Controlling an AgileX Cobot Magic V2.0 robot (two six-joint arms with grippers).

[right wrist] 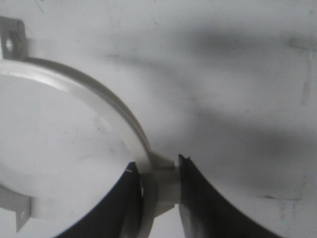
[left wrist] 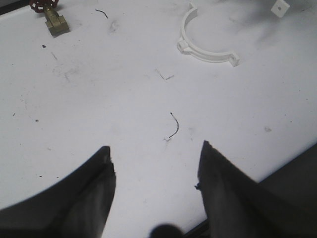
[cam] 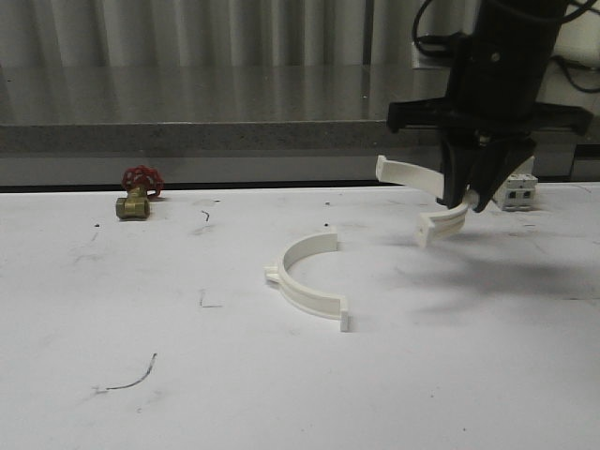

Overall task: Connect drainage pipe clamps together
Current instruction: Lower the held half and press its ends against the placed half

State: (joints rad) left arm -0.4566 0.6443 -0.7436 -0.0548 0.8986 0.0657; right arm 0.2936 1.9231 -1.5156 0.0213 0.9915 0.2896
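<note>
One white half-ring drainage pipe clamp (cam: pixel 309 279) lies flat on the table near the middle, its open side facing right and away; the left wrist view has it as the clamp (left wrist: pixel 203 49). The other clamp (cam: pixel 427 192) hangs above the table at the right, tilted. My right gripper (cam: pixel 471 199) is shut on that clamp's middle lug, the clamp (right wrist: pixel 106 106) arcing away from the fingers (right wrist: pixel 198 198). My left gripper (left wrist: pixel 154 153) hovers open over bare table, nothing between its fingers.
A brass valve with a red handwheel (cam: pixel 137 194) stands at the back left. A white-and-red breaker block (cam: pixel 517 192) sits behind the right gripper. A grey ledge (cam: pixel 187 136) runs along the far edge of the white table (cam: pixel 141 300).
</note>
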